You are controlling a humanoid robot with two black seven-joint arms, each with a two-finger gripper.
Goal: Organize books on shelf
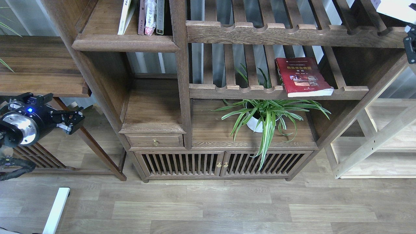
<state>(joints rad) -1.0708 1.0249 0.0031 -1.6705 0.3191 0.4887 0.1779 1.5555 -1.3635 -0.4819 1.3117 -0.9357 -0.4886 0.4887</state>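
The shelf [125,43], a dark-brown board with a thick rounded lip, is at the upper left. Several books stand on it; the leftmost is a white and yellow-green book [124,16]. The red book [302,76] with a yellow title lies flat on a slatted rack at the right. A white book [396,9] is in the air at the top right corner. Only a black bit of my right gripper [410,48] shows at the right edge below it. My left gripper [72,120] is open and empty, low at the left beside a side table.
A potted spider plant [266,113] stands on the cabinet top under the red book. A drawer [154,141] and slatted doors [221,164] are below. A pale bare-wood unit [373,139] is at the right, a dark side table [39,65] at the left.
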